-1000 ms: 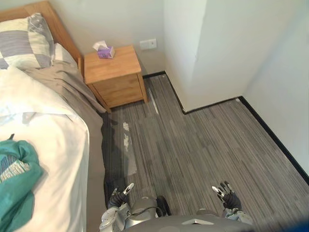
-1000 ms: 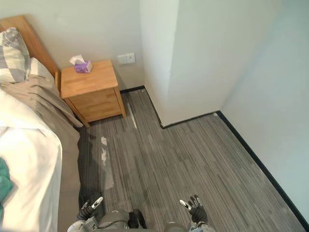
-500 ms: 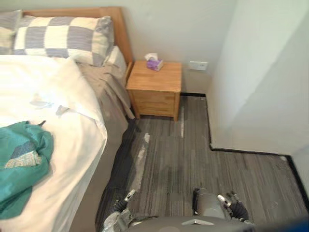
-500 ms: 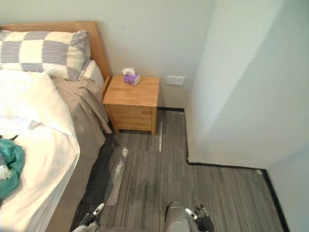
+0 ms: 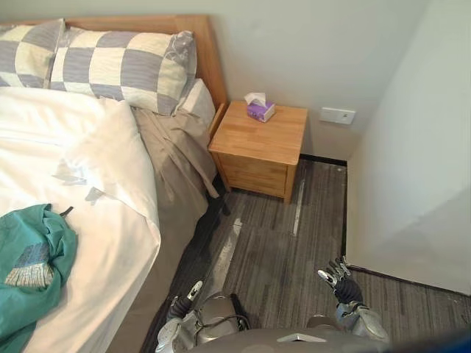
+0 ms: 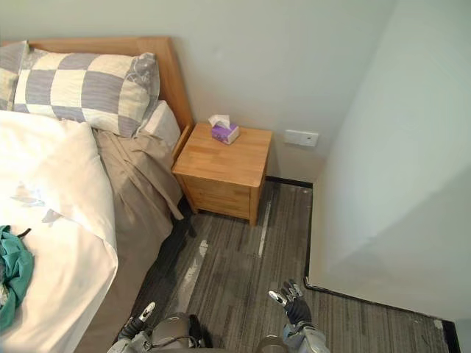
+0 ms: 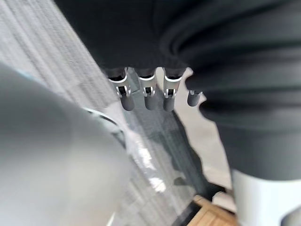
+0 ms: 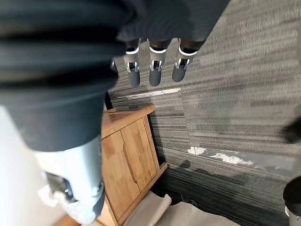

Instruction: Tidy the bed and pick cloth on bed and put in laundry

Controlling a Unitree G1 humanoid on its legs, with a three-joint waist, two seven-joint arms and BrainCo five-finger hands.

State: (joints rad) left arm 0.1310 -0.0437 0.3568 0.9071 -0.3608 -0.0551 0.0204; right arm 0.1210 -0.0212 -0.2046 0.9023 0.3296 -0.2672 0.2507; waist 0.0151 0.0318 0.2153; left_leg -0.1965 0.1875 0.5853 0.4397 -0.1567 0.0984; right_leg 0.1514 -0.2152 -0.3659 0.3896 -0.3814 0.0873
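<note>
A teal cloth (image 5: 29,272) lies crumpled on the white duvet (image 5: 96,184) at the bed's near left; its edge shows in the right eye view as well (image 6: 11,276). Two grey-and-cream checked pillows (image 5: 121,70) lean on the wooden headboard (image 5: 210,51). A tan sheet (image 5: 173,173) hangs down the bed's side. My left hand (image 5: 184,301) hangs low beside the bed, fingers straight (image 7: 146,96) and empty. My right hand (image 5: 340,283) hovers over the floor, fingers straight (image 8: 155,70), holding nothing.
A wooden nightstand (image 5: 261,151) stands by the headboard with a purple tissue box (image 5: 259,109) on top. A white wall corner (image 5: 412,184) juts out on the right. Grey striped carpet (image 5: 280,250) lies between bed and wall. A wall socket (image 5: 337,115) sits above the skirting.
The camera has swung left, bringing more of the bed and both pillows into view. Both hands stay low and empty.
</note>
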